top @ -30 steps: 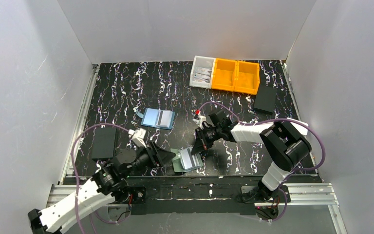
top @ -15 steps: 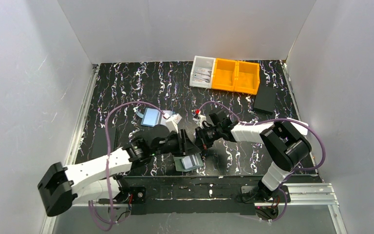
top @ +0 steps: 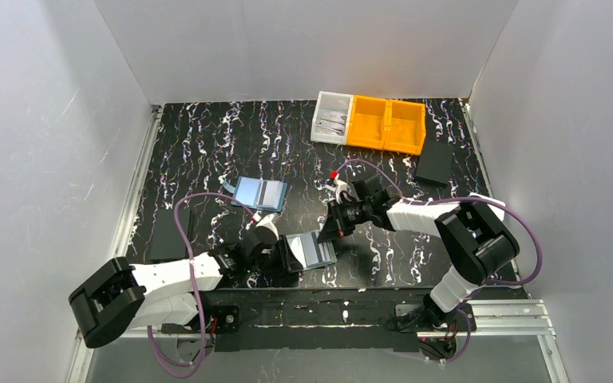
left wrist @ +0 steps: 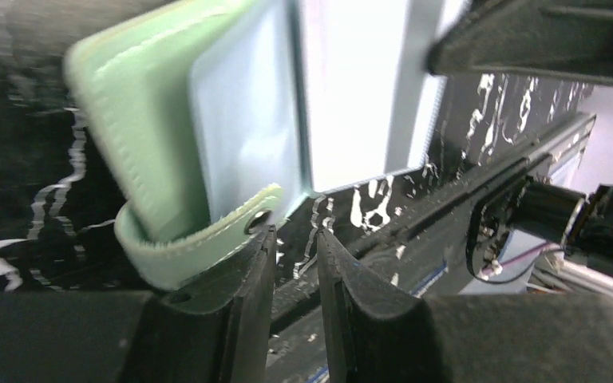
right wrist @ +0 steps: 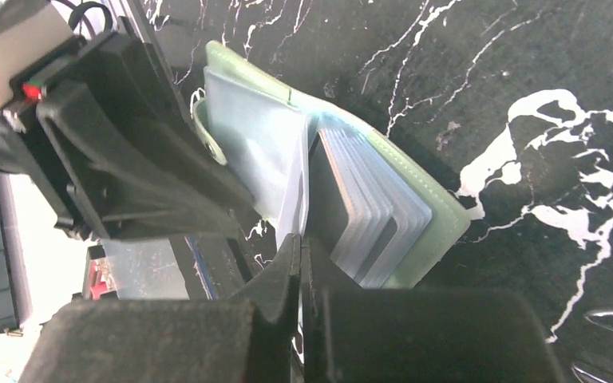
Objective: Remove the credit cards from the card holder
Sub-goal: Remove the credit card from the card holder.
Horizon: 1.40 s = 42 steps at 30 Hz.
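White walls (top: pixel 48 120) close in the bench (top: pixel 207 144) on the left, far and right sides. Its glossy black, white-veined top ends in a metal rail along the near edge, and the broadest open stretch is the far-left part. Two orange bins (top: pixel 385 124) and a clear bin (top: pixel 331 118) stand in a row at the far edge. One flat black box (top: pixel 434 163) lies by the right wall and another black box (top: pixel 168 234) by the left rail. A light-blue rectangle (top: pixel 259 193) with a dark stripe lies flat mid-bench. The card holder (top: pixel 310 250) lies spread open close to the near rail, between the two arms. It is soft sage-green material with stitched, rounded edges. The left gripper (top: pixel 286 257) comes in low from the left at the holder's left edge. Its jaws stand a narrow slit apart with only bench showing between them, and the holder's snap tab (left wrist: pixel 199 247) curls against one fingertip. The right gripper (top: pixel 327 231) reaches from the far right to the holder's fold. Its jaws are pressed together, and I cannot tell whether they pinch a thin layer. The credit cards (right wrist: pixel 371 227) sit in the right panel's slots as a fanned stack of thin grey-blue edges. A clear, shiny pocket covers the left panel.
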Motion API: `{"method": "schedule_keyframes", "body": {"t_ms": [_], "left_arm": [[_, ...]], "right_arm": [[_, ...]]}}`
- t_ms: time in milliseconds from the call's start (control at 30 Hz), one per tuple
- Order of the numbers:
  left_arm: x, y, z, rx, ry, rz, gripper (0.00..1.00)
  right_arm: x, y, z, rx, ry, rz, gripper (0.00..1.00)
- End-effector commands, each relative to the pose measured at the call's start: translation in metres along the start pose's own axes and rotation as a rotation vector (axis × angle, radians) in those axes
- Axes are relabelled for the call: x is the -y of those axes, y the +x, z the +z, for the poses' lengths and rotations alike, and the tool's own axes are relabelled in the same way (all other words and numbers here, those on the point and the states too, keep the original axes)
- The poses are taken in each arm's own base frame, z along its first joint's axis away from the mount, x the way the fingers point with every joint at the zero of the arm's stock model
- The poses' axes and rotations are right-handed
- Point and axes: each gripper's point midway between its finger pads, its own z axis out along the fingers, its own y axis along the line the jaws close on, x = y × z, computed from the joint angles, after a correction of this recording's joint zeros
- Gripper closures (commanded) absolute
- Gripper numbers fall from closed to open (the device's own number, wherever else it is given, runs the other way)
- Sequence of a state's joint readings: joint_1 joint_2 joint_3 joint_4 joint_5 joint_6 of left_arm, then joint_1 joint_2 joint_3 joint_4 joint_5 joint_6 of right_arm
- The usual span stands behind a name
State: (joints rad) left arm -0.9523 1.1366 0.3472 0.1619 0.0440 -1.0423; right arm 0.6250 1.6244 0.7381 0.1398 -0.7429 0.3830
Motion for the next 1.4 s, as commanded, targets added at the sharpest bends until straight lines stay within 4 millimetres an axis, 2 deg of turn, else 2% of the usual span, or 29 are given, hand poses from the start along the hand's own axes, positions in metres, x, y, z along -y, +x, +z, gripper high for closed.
{"method": "schedule_keyframes", "body": {"t_ms": [0,200,467,800,1167,1367], "left_arm": [[-0.012,-0.022,-0.001,0.108,0.001,-0.026,0.74],[0.007,-0.025,-0.001,0.114,0.17,0.026,0.64],[0.029,-0.029,0.0,0.107,0.277,0.038,0.63],[0.01,-0.037,0.012,0.132,0.239,-0.048,0.63],[0.017,-0.04,0.025,0.108,0.353,-0.076,0.65],[0.016,-0.04,0.033,0.095,0.359,-0.09,0.68]], "right_arm": [[-0.006,-0.012,-0.006,0.062,-0.026,-0.092,0.99],[-0.006,-0.01,-0.005,0.063,-0.049,-0.094,0.99],[-0.003,-0.008,-0.005,0.061,-0.061,-0.065,0.99],[-0.006,-0.008,-0.01,0.066,-0.118,-0.068,0.99],[-0.004,-0.008,-0.01,0.067,-0.147,-0.036,0.99],[0.01,-0.005,-0.008,0.057,-0.071,-0.029,0.99]]}}
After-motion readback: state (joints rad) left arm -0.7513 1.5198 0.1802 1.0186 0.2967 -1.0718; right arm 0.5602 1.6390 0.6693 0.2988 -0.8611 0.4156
